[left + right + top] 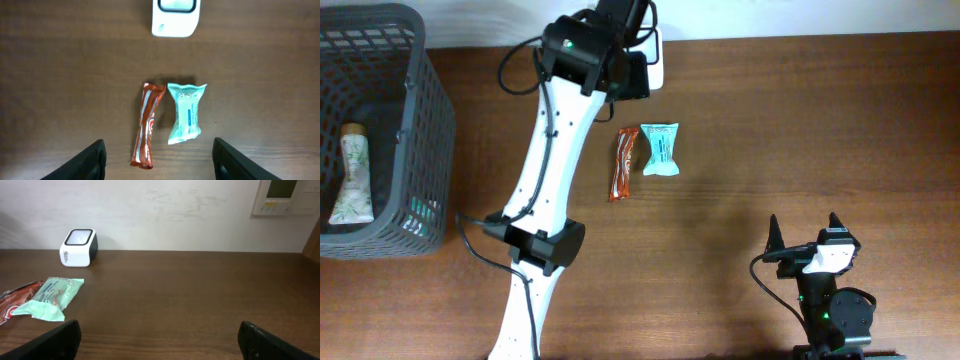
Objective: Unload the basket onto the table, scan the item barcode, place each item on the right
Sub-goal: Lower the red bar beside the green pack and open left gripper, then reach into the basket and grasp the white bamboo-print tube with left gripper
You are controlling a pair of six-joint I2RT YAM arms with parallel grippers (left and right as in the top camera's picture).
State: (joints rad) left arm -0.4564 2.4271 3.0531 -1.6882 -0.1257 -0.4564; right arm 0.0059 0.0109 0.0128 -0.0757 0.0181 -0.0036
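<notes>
Teal packet (659, 150) and an orange-red snack bar (623, 165) lie flat on the brown desk (820, 120), near the white scanner (175, 22) but apart from it, on the scanner's robot-facing side. The two wrappers are side by side with their long edges close together. Whether they touch cannot be told. The bar is on the left of the scanner's front in the overhead view, and the packet is almost straight in front of it. The scanner stands at the far edge of the desk by the wall, its dark window on top. The left tool (158, 141) hovers above the desk just in front of the scanner, fingers spread partway apart with nothing between them, and both wrappers show in the gap below it. The right tool (804, 225) is well apart from the scanner, toward the near right of the desk, with its fingers also spread and empty. Far to the scanner's left sits a dark grey mesh basket (420, 130), and a pale tube (353, 175) lies inside it.
</notes>
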